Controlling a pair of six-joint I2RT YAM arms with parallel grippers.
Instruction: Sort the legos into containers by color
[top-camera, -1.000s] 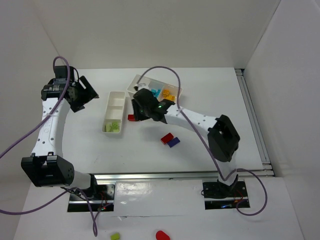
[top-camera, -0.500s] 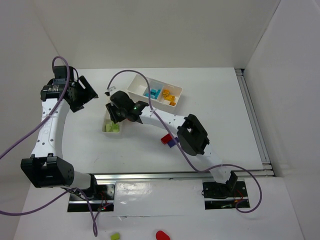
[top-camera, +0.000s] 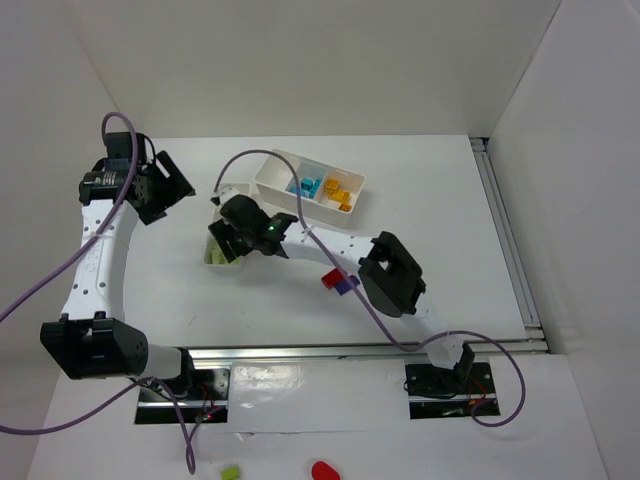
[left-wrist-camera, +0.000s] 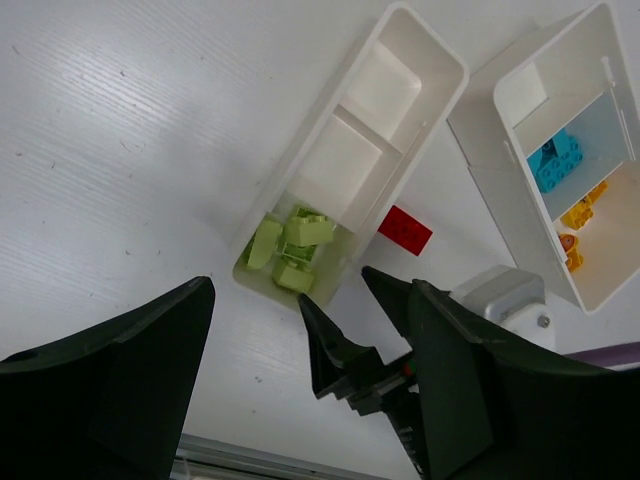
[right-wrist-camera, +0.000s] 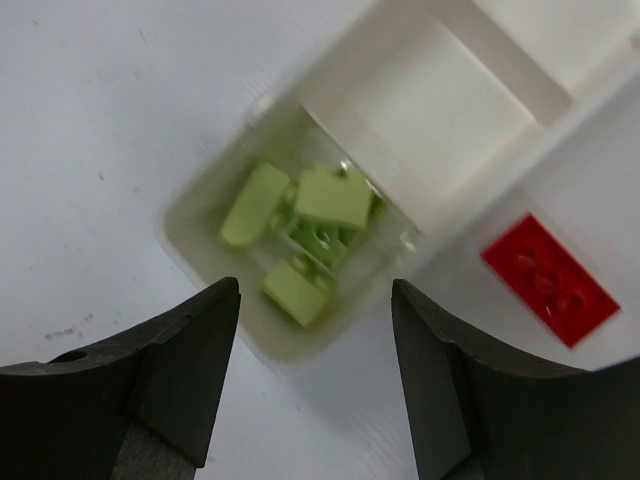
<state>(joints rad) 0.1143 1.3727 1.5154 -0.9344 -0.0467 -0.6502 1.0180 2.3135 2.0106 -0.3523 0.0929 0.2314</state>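
Observation:
Several lime green legos (right-wrist-camera: 318, 228) lie heaped in the near end compartment of the narrow white container (right-wrist-camera: 440, 120). Straight above that heap my right gripper (right-wrist-camera: 315, 288) is open, with nothing between its fingers. From above, the same gripper (top-camera: 222, 243) hides most of this container. A red lego (left-wrist-camera: 405, 230) lies flat on the table beside the narrow container (left-wrist-camera: 340, 165). The wider container (top-camera: 272, 178) holds cyan legos (left-wrist-camera: 557, 160) and orange-yellow ones (left-wrist-camera: 585, 210). My left gripper (top-camera: 172, 186) hangs open and empty, high at the far left.
A red lego (top-camera: 330, 277) and a purple one (top-camera: 348, 285) lie together on the table just left of the right arm's elbow. Below the table's near edge lie a green lego (top-camera: 231, 472) and a smooth red blob (top-camera: 323, 469). White walls stand at the sides and back.
My right arm has swung left from the wider container to the green end of the narrow one, and its jaws have opened. The left arm has stayed put.

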